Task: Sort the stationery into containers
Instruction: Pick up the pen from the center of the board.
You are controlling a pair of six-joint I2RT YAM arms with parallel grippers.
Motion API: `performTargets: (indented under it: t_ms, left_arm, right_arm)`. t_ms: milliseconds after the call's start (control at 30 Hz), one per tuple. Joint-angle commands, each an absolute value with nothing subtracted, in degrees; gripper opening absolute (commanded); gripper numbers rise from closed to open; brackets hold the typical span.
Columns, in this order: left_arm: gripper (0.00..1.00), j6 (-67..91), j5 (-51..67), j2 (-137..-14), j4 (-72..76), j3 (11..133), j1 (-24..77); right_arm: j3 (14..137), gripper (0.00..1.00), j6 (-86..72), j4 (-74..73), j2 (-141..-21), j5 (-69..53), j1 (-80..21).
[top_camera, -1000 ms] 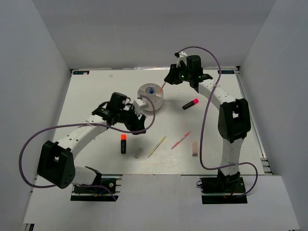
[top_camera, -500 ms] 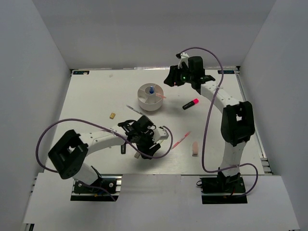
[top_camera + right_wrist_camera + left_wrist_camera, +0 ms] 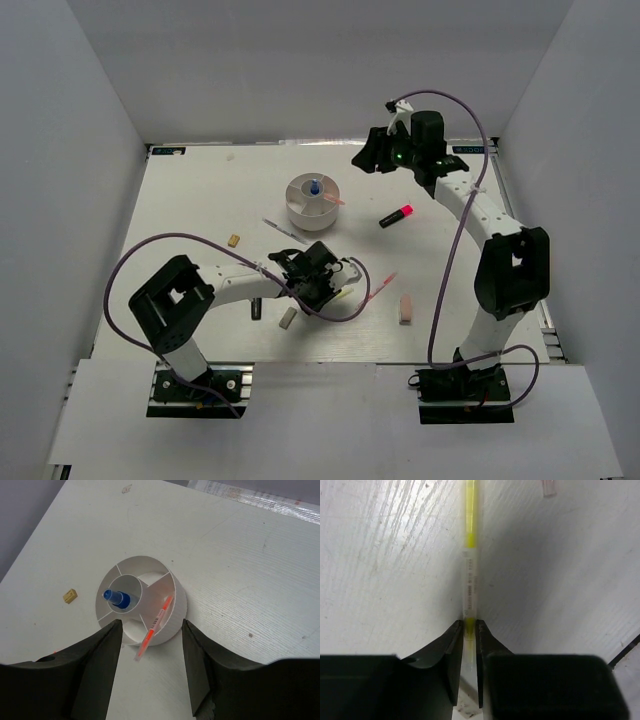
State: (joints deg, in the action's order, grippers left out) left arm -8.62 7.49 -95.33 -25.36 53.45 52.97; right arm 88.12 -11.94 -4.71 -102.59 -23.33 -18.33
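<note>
The left jaws are clenched on the yellow pen [image 3: 469,565] at its very end, with nearly the whole barrel lying ahead on the counter [image 3: 380,555]; that, I judge, is the chief hazard. So thin and slick a barrel, held so far from its middle, may swivel or droop when raised, or slide out altogether, and a drooping tip could catch the tub [image 3: 312,219] wall instead of clearing it. The tub stands well apart, farther up the counter, and the right jaws hang spread and empty in the air near it, so a carry toward it risks the two arms meeting. A pink pen [image 3: 155,624] already lies aslant in one compartment with its end poking over the rim; a knock there might tip it out. The bottle [image 3: 115,598] stands upright in the middle cell and could be toppled likewise. An eraser [image 3: 287,318] lies just beside the left arm and might be swept aside as the arm swings away.
</note>
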Motion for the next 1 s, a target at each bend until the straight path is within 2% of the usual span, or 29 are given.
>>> performTargets:
  t_ms: [0, 33, 133, 233, 300, 533, 667, 867, 967]
  left_arm:
    - [0.25, -7.8, 2.8, -98.7, -24.9, 52.6, 54.2]
    - [0.21, -7.4, 1.9, -98.7, -24.4, 52.1, 54.2]
    - [0.16, -6.2, 1.1, -98.1, -24.8, 52.2, 54.2]
    - [0.04, -5.1, 0.9, -96.0, -24.7, 51.9, 53.5]
    - [0.0, -3.4, -1.0, -94.6, -25.4, 52.9, 52.4]
    - [0.0, -0.8, -0.1, -88.0, -30.7, 59.9, 50.5]
    - [0.0, 1.5, 2.4, -81.9, -28.0, 61.1, 49.5]
    - [0.0, 3.6, 2.6, -81.1, -27.6, 67.8, 48.4]
    - [0.0, 4.0, -1.2, -82.5, -26.1, 71.2, 48.4]
  right_arm:
    - [86.8, 0.57, -13.8, -4.7, -98.0, -24.9, -17.5]
    - [85.9, 0.57, -14.1, -5.0, -96.8, -25.0, -17.1]
    - [83.3, 0.57, -14.4, -5.7, -94.2, -25.4, -16.3]
    - [81.7, 0.57, -14.6, -6.8, -91.6, -27.6, -15.3]
    - [79.5, 0.58, -15.2, -6.4, -89.9, -31.5, -14.6]
    - [73.7, 0.7, -21.3, -4.0, -85.6, -44.0, -13.4]
    - [71.3, 0.76, -24.1, -3.1, -85.4, -45.9, -14.0]
    - [67.9, 0.76, -28.7, 1.8, -85.9, -49.4, -14.7]
    - [66.4, 0.76, -30.1, 2.5, -86.6, -50.7, -15.7]
